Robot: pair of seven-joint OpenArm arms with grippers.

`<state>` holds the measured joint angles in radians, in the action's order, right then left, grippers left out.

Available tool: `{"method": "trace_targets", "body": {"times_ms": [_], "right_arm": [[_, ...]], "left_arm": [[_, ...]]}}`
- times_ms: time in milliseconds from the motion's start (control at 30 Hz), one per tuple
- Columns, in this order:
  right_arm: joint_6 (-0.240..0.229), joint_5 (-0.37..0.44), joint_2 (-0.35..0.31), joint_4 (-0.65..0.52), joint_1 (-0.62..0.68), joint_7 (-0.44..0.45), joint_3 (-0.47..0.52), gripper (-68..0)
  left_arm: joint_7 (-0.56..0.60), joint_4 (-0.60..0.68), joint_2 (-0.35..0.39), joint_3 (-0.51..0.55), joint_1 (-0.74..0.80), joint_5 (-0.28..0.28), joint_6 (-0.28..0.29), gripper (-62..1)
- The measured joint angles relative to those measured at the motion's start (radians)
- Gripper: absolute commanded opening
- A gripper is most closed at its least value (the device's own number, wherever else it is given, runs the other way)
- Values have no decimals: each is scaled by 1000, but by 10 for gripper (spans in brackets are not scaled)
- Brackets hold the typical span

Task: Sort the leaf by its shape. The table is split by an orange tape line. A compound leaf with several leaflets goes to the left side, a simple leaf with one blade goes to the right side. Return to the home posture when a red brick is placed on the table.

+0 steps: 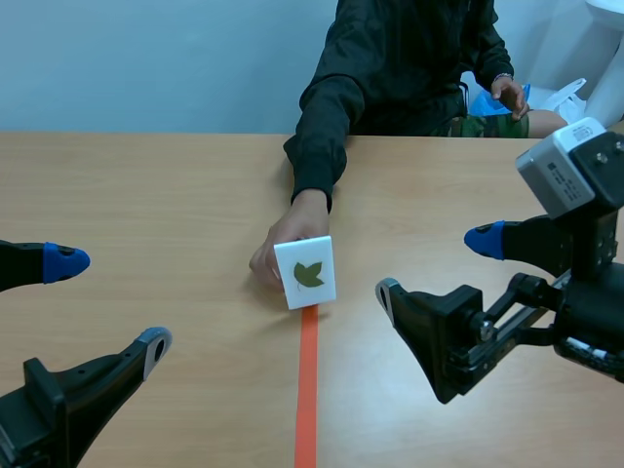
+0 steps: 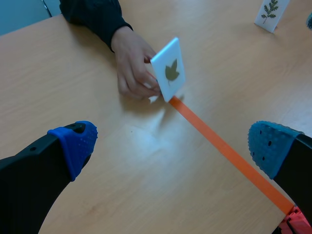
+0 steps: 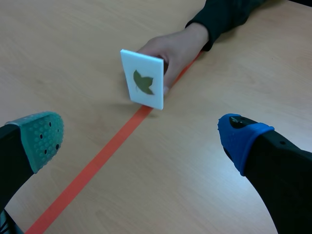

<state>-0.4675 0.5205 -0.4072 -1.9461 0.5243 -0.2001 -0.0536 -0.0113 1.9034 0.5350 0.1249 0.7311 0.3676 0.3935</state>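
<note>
The wooden table runs wide on both sides of the orange tape line. A person's hand reaches in from the far side and props up a white card right at the far end of the tape. The card stands on its short edge, long axis upright and tipped a little, facing the robot. The right gripper and left gripper both hang low with fingers spread wide, holding nothing and well apart from the card. The leaf on it is green and lobed, in one piece.
</note>
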Motion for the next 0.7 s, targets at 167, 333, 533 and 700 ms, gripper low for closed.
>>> {"method": "trace_targets", "body": {"times_ms": [167, 333, 533, 700], "right_arm": [[0, 0, 0, 0, 0, 0, 0, 4], [0, 0, 0, 0, 0, 0, 0, 4], [0, 0, 0, 0, 0, 0, 0, 4], [3, -1, 0, 0, 0, 0, 0, 4]], "left_arm": [[0, 0, 0, 0, 0, 0, 0, 14], [0, 0, 0, 0, 0, 0, 0, 14], [-1, 0, 0, 0, 0, 0, 2, 14], [-40, 0, 0, -21, -43, -5, 30, 14]]}}
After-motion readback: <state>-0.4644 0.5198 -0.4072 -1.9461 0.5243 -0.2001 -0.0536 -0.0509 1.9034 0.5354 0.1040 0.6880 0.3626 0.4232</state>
